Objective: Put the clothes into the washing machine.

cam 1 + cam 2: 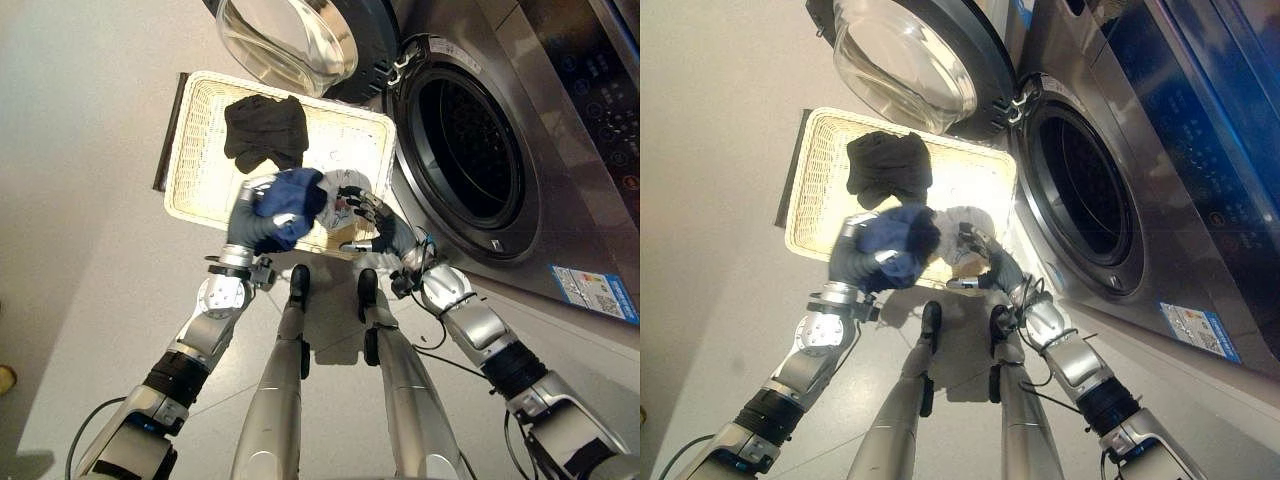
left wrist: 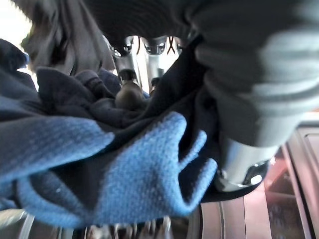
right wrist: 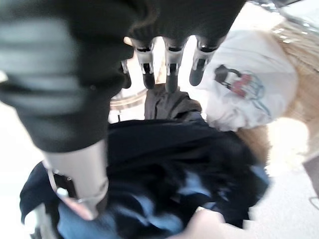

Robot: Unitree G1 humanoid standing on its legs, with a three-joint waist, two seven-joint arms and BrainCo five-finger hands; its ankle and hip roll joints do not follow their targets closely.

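While bunched in left hand [image 1: 250,228], blue garment [image 1: 290,200], above basket [image 1: 200,150]

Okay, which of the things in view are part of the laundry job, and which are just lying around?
Part of the job:
blue garment, bunched in the left hand
black garment in the basket
white printed garment by the right hand
washing machine, door open

Lying about:
nothing visible

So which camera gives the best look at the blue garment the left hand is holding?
The left eye view: the blue garment shows whole, bunched in the left hand above the basket. The right eye view shows much the same. The left wrist view gives a close-up of folds; the right wrist view a dark blur.
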